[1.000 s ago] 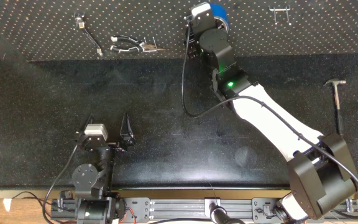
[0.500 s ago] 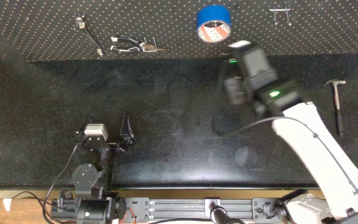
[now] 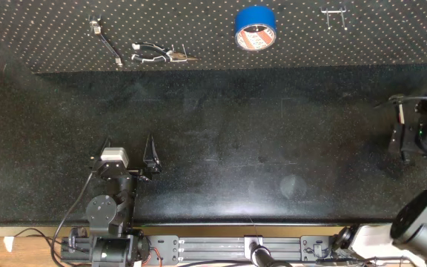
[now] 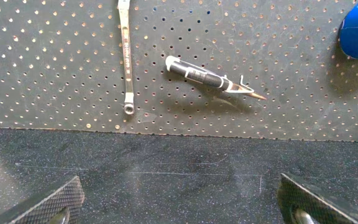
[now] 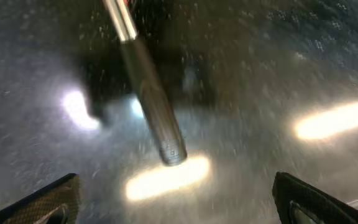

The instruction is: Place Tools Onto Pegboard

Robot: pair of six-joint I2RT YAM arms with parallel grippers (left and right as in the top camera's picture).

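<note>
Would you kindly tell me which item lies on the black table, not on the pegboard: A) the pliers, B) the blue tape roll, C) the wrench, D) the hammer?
D: the hammer lies on the table at the right, while the other three are on the pegboard.

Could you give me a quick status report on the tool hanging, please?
Left gripper open, parked by its base. Right gripper open over the hammer, not gripping yet. Pegboard hook bare; path unobstructed.

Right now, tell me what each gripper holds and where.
Nothing: the left gripper is open; the right gripper is open over the hammer, not gripping it.
</note>
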